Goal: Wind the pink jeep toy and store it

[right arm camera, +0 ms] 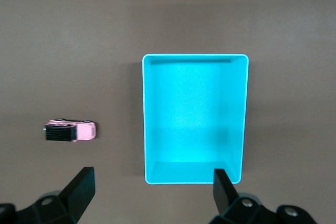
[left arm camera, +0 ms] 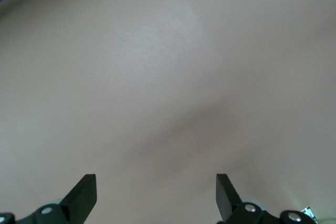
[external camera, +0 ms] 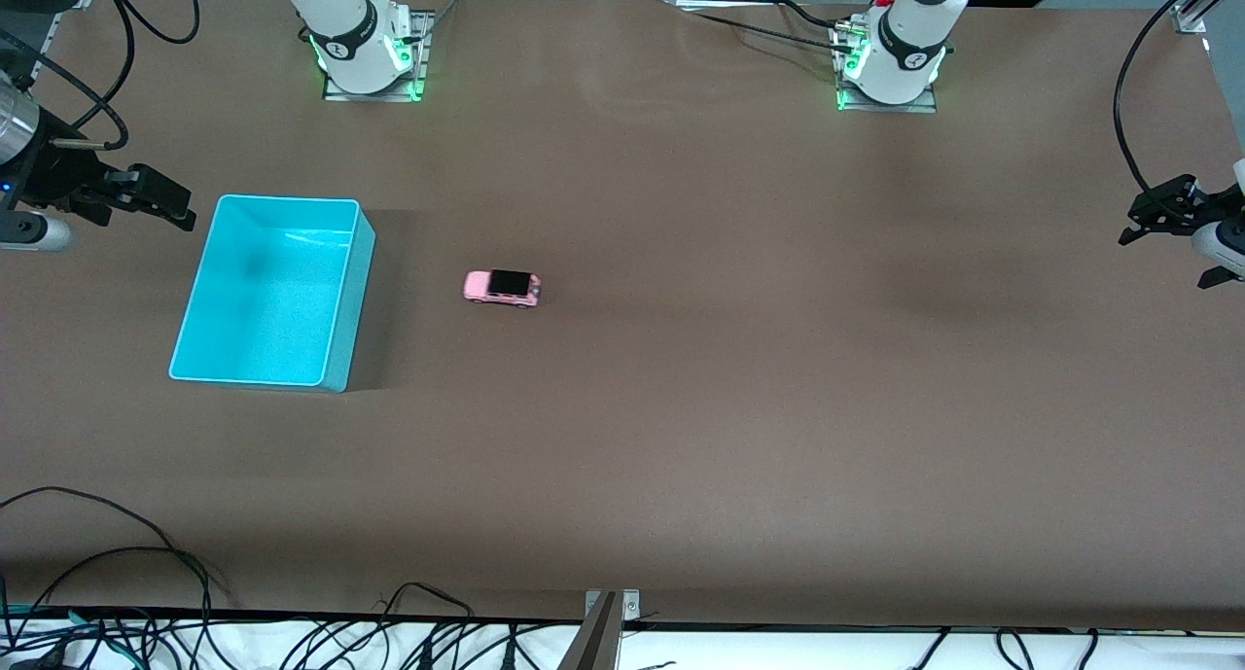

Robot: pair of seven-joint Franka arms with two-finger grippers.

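Note:
The pink jeep toy, tiny and black-roofed, stands on its wheels on the brown table beside the cyan bin, on the bin's side toward the left arm's end. Nothing lies inside the bin. My right gripper hangs open in the air at the right arm's end of the table, just outside the bin, holding nothing. At the left arm's end my left gripper waits open over bare table, with only the tabletop in its wrist view.
Both arm bases stand along the table edge farthest from the front camera. Loose cables and a metal bracket lie at the edge nearest to it. Brown tabletop surrounds the jeep.

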